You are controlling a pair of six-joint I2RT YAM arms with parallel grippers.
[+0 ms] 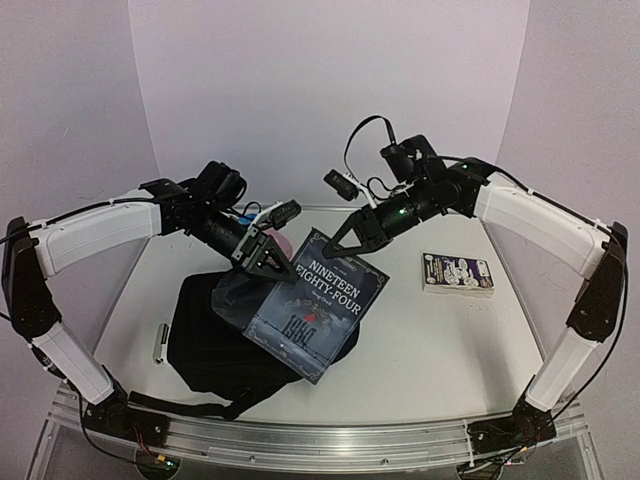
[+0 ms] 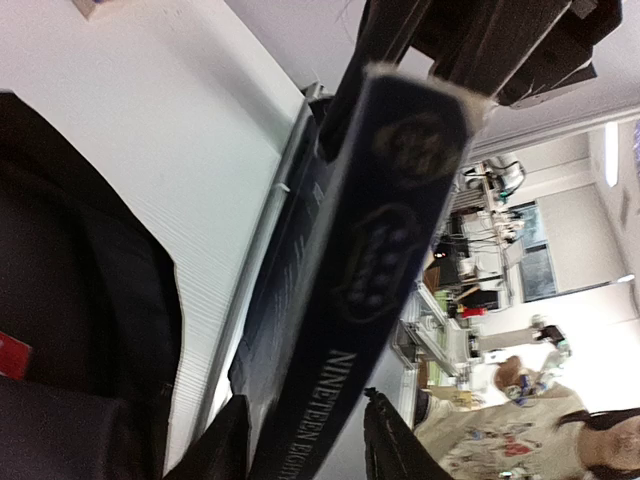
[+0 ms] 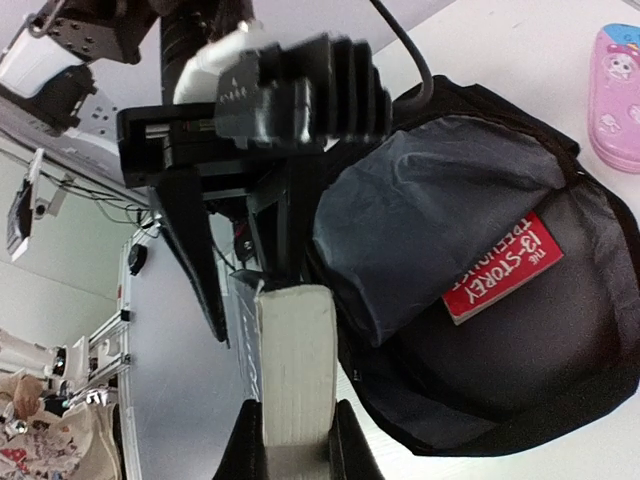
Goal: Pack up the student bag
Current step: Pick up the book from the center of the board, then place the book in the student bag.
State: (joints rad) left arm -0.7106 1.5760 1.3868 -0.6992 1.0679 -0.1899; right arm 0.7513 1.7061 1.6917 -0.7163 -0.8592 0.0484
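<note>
Top external: book hides student bag mouth; right claw clamps it.

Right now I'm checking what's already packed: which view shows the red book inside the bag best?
The right wrist view: the red book lies inside the open student bag, cover lettering readable. The left wrist view catches only a red sliver at its left edge. In the top view it does not show.
</note>
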